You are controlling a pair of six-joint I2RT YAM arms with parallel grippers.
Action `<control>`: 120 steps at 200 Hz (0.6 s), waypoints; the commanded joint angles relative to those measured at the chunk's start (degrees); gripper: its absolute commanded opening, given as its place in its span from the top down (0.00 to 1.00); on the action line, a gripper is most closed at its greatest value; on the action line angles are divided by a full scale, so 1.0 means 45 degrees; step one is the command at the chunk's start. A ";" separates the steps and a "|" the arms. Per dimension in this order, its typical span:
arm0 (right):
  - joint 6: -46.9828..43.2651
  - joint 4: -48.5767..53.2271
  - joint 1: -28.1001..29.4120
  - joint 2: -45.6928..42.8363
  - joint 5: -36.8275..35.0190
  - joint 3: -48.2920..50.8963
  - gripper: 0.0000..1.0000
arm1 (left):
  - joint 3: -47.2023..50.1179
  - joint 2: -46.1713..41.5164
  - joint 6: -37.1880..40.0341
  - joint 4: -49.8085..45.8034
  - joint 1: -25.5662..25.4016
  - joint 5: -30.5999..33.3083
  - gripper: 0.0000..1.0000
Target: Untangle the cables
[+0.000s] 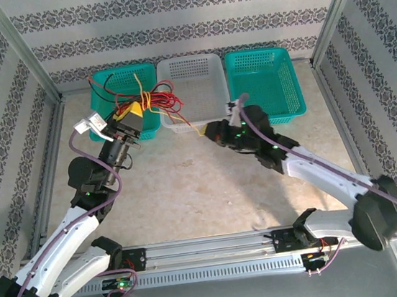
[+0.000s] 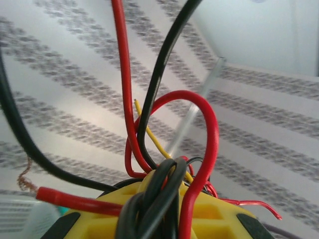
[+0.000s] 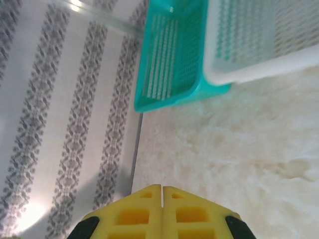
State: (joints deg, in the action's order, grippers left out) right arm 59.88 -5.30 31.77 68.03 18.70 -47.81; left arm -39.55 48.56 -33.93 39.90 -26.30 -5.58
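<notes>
Cables (image 1: 150, 100) are bunching at one o'clock of the left claw (image 1: 131, 120), which is clamping them over a teal basket (image 1: 121, 82). From the left wrist, red, black and yellow strands are sprouting from between its pads (image 2: 219, 219). From the right wrist, the right claw (image 3: 162, 199) is pressing together over the tabletop (image 3: 239, 149).

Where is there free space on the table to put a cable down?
Free: the bare table between the left arm and the right arm, in front of the white basket; also the right teal basket looks empty. Crowded: the left teal basket, where the cables bunch above it.
</notes>
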 commanded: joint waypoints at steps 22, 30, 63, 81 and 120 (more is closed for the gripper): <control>-0.0841 0.3708 -0.4121 -0.3322 -0.0020 0.2248 1.00 | -0.0079 -0.1037 0.0365 -0.0338 0.1361 0.2103 1.00; -0.0997 0.4202 -0.5293 -0.3941 0.0375 0.2460 1.00 | -0.0040 -0.1115 0.0143 -0.0573 0.1698 0.1926 1.00; -0.1535 0.5925 -1.0073 -0.5247 0.1902 0.2055 1.00 | 0.0260 -0.1506 -0.0371 -0.2130 0.2759 0.1984 1.00; -0.1264 0.5813 -1.2520 -0.5204 0.3306 0.1438 1.00 | 0.0659 -0.1697 -0.0608 -0.3076 0.3206 0.1918 1.00; -0.1640 0.6400 -1.4075 -0.4171 0.4077 -0.1207 1.00 | 0.1382 -0.2570 -0.0804 -0.5865 0.3600 0.1160 1.00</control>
State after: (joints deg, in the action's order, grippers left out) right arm 54.57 21.28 -31.18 47.94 33.08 -45.32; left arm -35.20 39.16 -36.23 21.52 -10.70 0.71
